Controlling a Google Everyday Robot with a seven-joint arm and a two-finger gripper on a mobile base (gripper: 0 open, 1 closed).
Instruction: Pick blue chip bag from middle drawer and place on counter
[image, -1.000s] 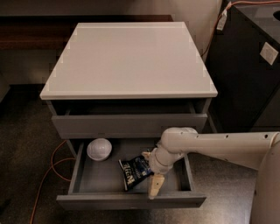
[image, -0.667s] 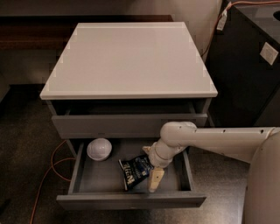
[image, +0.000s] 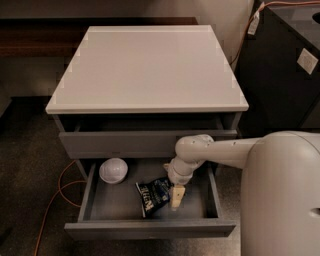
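The tool (image: 176, 197) hangs point-down inside the open middle drawer (image: 150, 231). It sits at the end of a white arm (image: 220, 150) that reaches in from the right, across the drawer's right wall. Below the rounded white wrist a pale beige tip shows, low over the drawer floor. The tool is apart, and nothing can be seen clamped in it.

Just left of the tool lies the blue chip bag (image: 152, 194) — crinkled, dark, flat on the drawer floor with its white lettering facing up. Its right edge comes right up to the beige tip; whether the two touch cannot be told.

Farther left of the tool and toward the back, a round white bowl (image: 113, 170) sits in the drawer's rear left corner, apart from the bag.

Above and behind the tool, the grey upper drawer (image: 125, 145) stands pulled out a little. Higher still is the surface (image: 147, 70) — a pale glossy slab overhanging the grey cabinet body.

Well to the tool's left, outside the drawer, an orange cable (image: 55, 200) curves over the dark floor. To its right the robot's white body (image: 280, 200) fills the near corner, and behind that stands a black cabinet (image: 280, 65) with a small white label.
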